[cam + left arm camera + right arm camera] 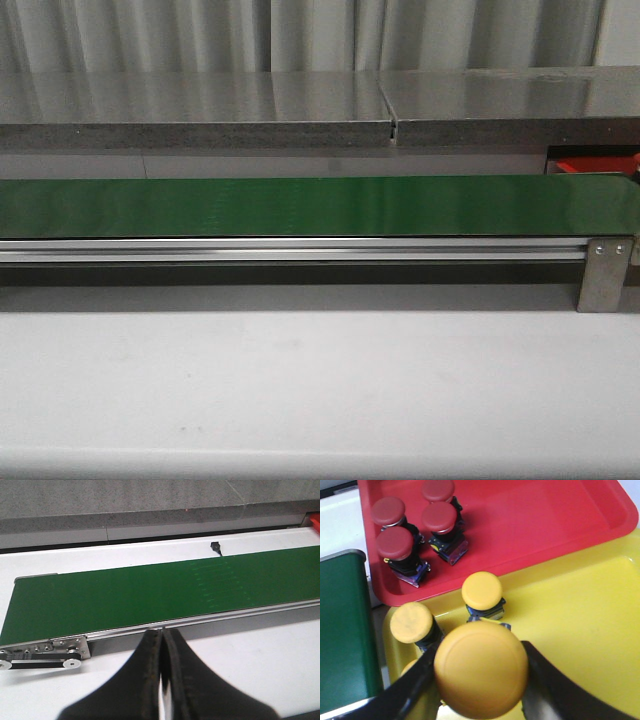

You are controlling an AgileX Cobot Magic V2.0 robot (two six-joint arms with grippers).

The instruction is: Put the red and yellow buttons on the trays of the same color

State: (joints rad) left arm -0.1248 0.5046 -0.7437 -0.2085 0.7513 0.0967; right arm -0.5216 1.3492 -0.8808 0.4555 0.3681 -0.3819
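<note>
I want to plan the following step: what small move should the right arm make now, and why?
Probably lower a little and open the jaws. The right gripper holds a yellow button directly above the yellow tray, where three yellow buttons already stand. The green belt shows no waiting button.

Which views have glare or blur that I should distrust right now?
Front view: soft glare streaks on the green belt and grey ledge, otherwise sharp. Left wrist view: shut left gripper slightly soft, belt clear. Right wrist view: held yellow button fills the foreground, blurred; red tray sharp.
</note>
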